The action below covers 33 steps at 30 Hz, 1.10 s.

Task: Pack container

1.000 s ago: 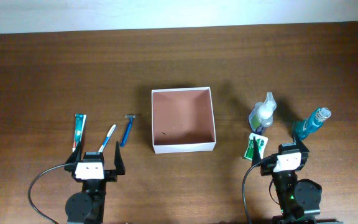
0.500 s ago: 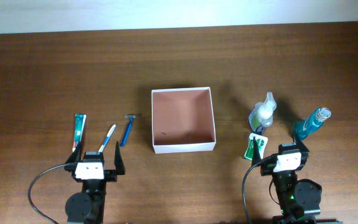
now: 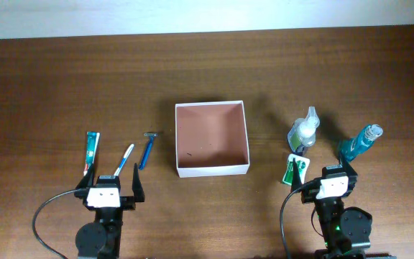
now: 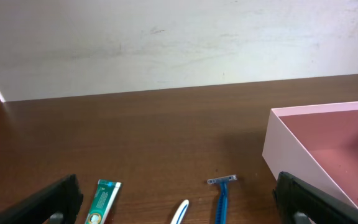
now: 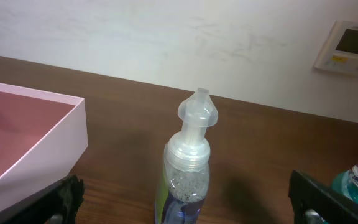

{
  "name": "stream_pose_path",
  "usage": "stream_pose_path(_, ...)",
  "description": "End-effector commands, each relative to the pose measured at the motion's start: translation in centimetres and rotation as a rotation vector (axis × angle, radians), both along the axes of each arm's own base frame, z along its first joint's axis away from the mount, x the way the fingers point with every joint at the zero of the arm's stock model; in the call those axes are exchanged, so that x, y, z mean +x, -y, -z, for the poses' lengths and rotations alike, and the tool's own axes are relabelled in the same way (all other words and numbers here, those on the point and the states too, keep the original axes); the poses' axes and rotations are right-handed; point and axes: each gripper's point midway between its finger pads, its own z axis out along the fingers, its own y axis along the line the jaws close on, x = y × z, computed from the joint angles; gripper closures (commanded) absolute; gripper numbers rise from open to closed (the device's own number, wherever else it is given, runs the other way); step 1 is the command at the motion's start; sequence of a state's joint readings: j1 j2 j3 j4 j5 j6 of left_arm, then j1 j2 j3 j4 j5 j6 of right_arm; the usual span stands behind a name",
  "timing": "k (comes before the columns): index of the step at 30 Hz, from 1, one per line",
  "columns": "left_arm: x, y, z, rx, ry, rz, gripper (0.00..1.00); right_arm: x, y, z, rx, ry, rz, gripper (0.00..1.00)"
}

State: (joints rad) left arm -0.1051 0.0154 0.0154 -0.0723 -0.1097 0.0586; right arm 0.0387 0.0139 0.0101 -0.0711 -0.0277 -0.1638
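Note:
The container (image 3: 212, 138), a square white box with a reddish-brown inside, sits mid-table and holds nothing; its rim shows in the left wrist view (image 4: 291, 143) and the right wrist view (image 5: 55, 143). Left of it lie a green toothpaste tube (image 3: 90, 152), a blue-white toothbrush (image 3: 124, 158) and a blue razor (image 3: 148, 149). Right of it stand a clear pump bottle (image 3: 303, 130), a teal bottle (image 3: 359, 142) and a green-white sachet (image 3: 295, 169). My left gripper (image 3: 111, 188) is open and empty just short of the toothbrush. My right gripper (image 3: 329, 180) is open and empty short of the pump bottle (image 5: 188, 168).
A white wall runs along the table's far edge (image 3: 207, 14). A wall thermostat (image 5: 350, 45) shows in the right wrist view. Bare dark wood lies between the container and the far edge (image 3: 207, 72).

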Motion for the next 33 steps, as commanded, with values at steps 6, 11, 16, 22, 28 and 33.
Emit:
stream_pose_path(6,0.0,-0.1,0.1,-0.010,0.005,-0.007,0.01,0.0,0.1,0.2,0.004,-0.001,0.005,0.02)
stream_pose_path(11,0.0,-0.1,-0.2,-0.011,0.016,-0.007,0.01,0.0,0.1,0.1,0.004,0.001,0.004,0.02)
stream_pose_path(16,0.0,-0.1,0.0,-0.010,0.005,-0.007,0.01,0.0,0.0,0.1,0.013,0.001,0.001,0.02)
stream_pose_path(22,0.0,0.2,0.0,-0.012,0.009,0.011,0.01,0.0,0.0,-0.2,0.142,0.005,0.010,0.02)
stream_pose_path(28,-0.3,0.2,-2.7,-0.017,0.059,0.012,0.01,-0.2,0.0,-1.6,0.297,-0.006,0.019,0.02)
stream_pose_path(33,-0.8,0.1,-4.9,-0.086,0.037,0.007,0.01,-0.6,-0.1,-3.5,0.313,-0.068,0.023,0.02)
